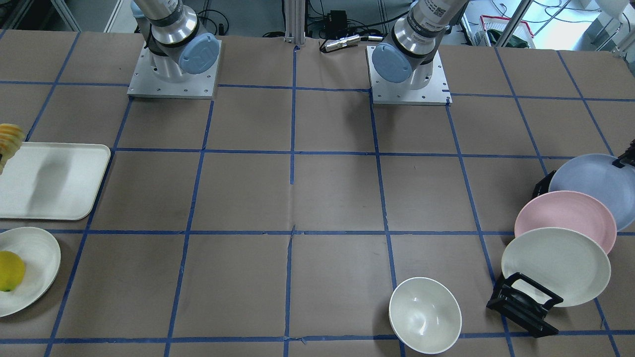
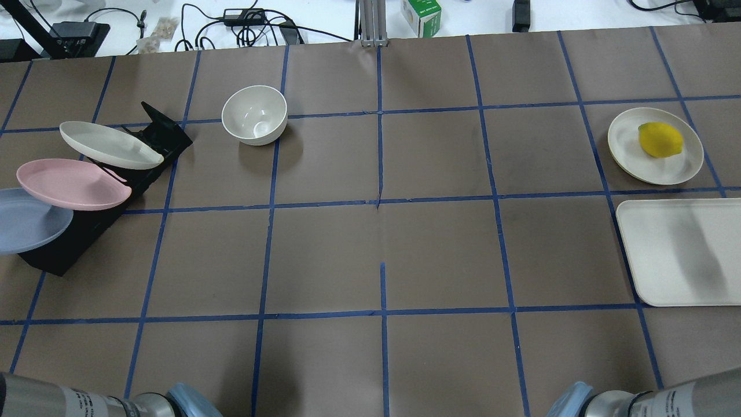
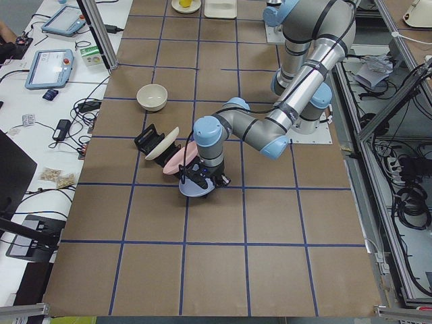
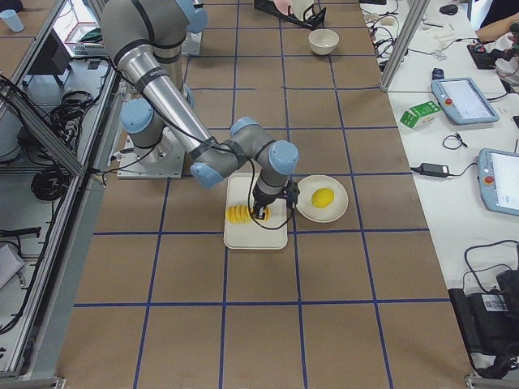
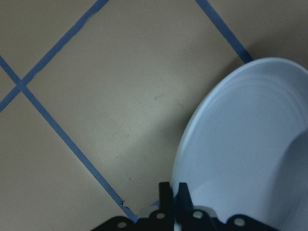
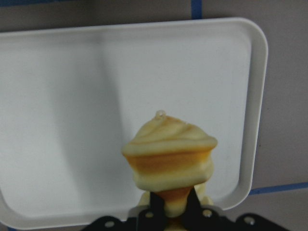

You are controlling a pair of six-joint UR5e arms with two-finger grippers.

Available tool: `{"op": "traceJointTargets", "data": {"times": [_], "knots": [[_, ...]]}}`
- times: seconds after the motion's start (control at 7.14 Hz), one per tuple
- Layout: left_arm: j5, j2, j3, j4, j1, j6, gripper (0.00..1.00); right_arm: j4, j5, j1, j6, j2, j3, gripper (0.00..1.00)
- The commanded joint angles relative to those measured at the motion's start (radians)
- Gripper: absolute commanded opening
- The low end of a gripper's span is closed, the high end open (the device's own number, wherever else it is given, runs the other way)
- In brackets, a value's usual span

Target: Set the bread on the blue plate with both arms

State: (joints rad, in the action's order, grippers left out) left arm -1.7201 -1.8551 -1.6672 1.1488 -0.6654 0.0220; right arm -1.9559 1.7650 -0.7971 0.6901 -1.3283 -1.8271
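The blue plate (image 1: 593,181) stands tilted at the robot-side end of the black plate rack (image 1: 526,303); it also shows in the overhead view (image 2: 29,220). My left gripper (image 5: 173,191) is shut on the blue plate's (image 5: 250,144) rim. My right gripper (image 6: 174,206) is closing on one end of the bread (image 6: 168,156), a pale yellow ribbed loaf with orange-brown stripes, and holds it above the white tray (image 6: 72,96). The bread (image 1: 10,140) shows at the front view's left edge.
A pink plate (image 1: 565,218) and a cream plate (image 1: 555,265) lean in the same rack. A white bowl (image 2: 255,114) stands on the table. A yellow lemon (image 2: 660,139) lies on a cream plate (image 2: 628,153) beside the tray (image 2: 677,255).
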Motion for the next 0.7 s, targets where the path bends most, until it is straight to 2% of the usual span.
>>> {"op": "traceJointTargets", "data": {"times": [0.0, 0.14, 0.28, 0.56], "knots": [[-0.039, 0.037, 0.085, 0.116, 0.026, 0.009, 0.0, 0.069, -0.004, -0.095, -0.094, -0.081, 0.003, 0.0], [-0.112, 0.063, 0.134, 0.202, 0.03, 0.01, 0.0, 0.157, -0.033, -0.143, -0.177, -0.118, 0.029, 0.0], [-0.133, 0.092, 0.179, 0.298, 0.053, 0.016, 0.0, 0.267, -0.065, -0.199, -0.26, -0.138, 0.088, 0.0], [-0.078, 0.172, 0.242, 0.513, 0.05, 0.05, 0.0, 0.414, -0.108, -0.308, -0.389, -0.132, 0.214, 0.0]]}}
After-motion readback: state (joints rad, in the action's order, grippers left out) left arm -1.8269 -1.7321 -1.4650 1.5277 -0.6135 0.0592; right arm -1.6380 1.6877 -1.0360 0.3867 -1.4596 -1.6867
